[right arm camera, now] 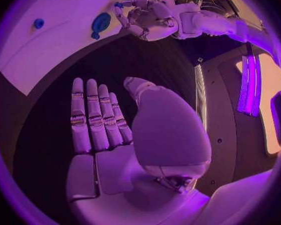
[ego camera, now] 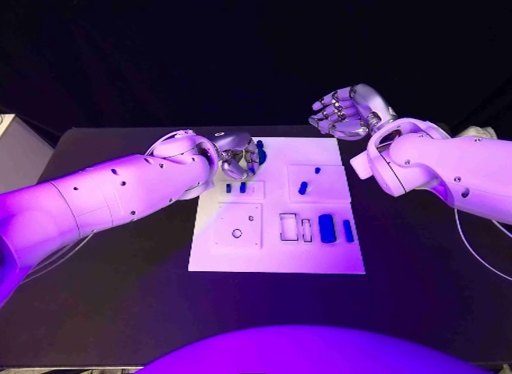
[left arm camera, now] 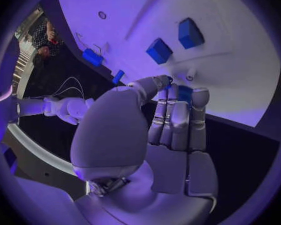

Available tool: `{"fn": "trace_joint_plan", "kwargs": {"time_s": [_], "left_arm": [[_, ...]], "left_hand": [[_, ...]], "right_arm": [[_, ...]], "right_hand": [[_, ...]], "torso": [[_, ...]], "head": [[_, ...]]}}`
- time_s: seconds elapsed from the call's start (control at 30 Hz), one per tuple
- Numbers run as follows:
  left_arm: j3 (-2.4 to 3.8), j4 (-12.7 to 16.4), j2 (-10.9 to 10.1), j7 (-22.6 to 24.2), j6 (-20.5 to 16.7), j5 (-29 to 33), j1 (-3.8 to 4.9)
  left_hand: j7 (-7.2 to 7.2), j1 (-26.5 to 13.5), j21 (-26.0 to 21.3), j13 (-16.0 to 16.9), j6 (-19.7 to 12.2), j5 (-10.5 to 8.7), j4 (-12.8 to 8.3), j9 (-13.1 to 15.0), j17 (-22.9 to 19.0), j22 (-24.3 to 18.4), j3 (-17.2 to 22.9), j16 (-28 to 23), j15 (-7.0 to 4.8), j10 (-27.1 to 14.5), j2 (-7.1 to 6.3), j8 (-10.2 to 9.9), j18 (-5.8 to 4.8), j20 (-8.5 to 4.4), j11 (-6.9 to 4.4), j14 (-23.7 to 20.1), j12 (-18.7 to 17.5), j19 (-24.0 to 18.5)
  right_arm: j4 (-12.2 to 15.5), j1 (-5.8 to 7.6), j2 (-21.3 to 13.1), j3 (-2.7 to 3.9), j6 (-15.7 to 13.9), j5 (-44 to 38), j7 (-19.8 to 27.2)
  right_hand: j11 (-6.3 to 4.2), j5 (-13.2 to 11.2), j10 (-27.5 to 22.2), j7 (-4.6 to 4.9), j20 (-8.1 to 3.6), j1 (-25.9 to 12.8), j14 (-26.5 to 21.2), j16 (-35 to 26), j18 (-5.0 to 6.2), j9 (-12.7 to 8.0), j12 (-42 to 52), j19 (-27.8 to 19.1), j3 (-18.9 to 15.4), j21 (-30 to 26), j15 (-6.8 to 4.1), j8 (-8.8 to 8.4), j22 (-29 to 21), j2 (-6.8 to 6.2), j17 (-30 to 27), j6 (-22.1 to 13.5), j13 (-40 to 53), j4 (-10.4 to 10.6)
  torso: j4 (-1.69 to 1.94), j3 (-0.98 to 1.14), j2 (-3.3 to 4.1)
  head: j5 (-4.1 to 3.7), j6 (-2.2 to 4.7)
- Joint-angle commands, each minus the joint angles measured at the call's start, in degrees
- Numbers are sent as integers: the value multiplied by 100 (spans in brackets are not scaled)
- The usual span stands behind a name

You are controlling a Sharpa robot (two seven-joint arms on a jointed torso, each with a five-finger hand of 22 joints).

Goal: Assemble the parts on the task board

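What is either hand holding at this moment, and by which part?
The left hand is still closing thumb and fingertips around a small blue part, not yet holding it; most of it is hidden, so the end to be gripped cannot be told. The right hand holds nothing.

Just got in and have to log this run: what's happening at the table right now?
The robot is assembling small blue parts on the white task board. Its left hand is over the board's far left corner and is closing its fingertips around a blue part. The right hand is raised beyond the board's far right corner, fingers straight and holding nothing. Other blue parts sit on the board, and some outlined slots look unfilled.
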Motion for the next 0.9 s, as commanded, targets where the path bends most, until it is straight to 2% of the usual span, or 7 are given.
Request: {"fn": "trace_joint_plan", "kwargs": {"time_s": [0.03, 0.13, 0.3, 0.57, 0.9], "left_arm": [[43, 117, -70, 227, -202, 267, 6], [96, 234, -169, 237, -183, 338, 10], [140, 364, -308, 213, -66, 415, 16], [153, 328, -419, 80, 287, 405, 20], [149, 175, -392, -34, 397, 199, 18]], "left_hand": [[-16, -37, 38, 92, 48, 26, -29, 8, 0, 14, 3, 30, 4, 140, 31, -26, -54, 7, -85, 41, -29, 27], [-15, -44, 39, 93, 53, 26, -28, 10, -2, 12, 1, 30, 5, 144, 31, -28, -54, 7, -85, 42, -33, 24], [-15, -59, 40, 94, 61, 24, -28, 13, 1, 13, -4, 31, 7, 151, 28, -33, -54, 8, -85, 46, -42, 21], [-11, -71, 23, 93, 59, 25, -31, 14, -43, -24, -6, 20, 10, 147, 27, -48, -45, 8, -80, 25, -63, -13], [-6, -97, 11, 94, 58, 23, -32, 18, -70, -46, -17, 11, 16, 147, 20, -69, -42, 10, -75, 9, -91, -41]], "right_arm": [[2, -2, -3, 2, 69, -9, 42], [1, -2, -6, 2, 74, -9, 42], [0, -2, -14, 2, 84, -9, 41], [4, -2, -26, 2, 96, -9, 37], [1, -2, -23, 2, 80, -8, 64]], "right_hand": [[35, 31, -3, 180, 16, -59, -2, -35, 78, -7, -27, -35, -9, -6, 47, -27, -4, -13, -5, -38, -5, -19], [35, 31, -3, 180, 16, -59, -2, -35, 78, -7, -27, -35, -9, -6, 47, -27, -4, -13, -5, -38, -5, -19], [35, 31, -3, 180, 16, -59, -2, -35, 78, -7, -27, -35, -9, -6, 47, -27, -4, -13, -5, -38, -5, -19], [34, 36, -3, 178, 18, -64, -1, -41, 79, -7, -27, -37, -12, -5, 48, -22, -19, -10, -15, -31, -17, -19], [36, 44, -19, 173, 23, -64, -12, -63, 79, -9, -34, -55, -17, -8, 53, -20, -56, -5, -44, -30, -47, -27]], "torso": [[7, -3, -11], [10, -5, -10], [8, -3, -10], [8, -6, 1], [-7, -2, 9]], "head": [[4, 10], [4, 16], [21, 25], [54, 18], [79, 17]]}}
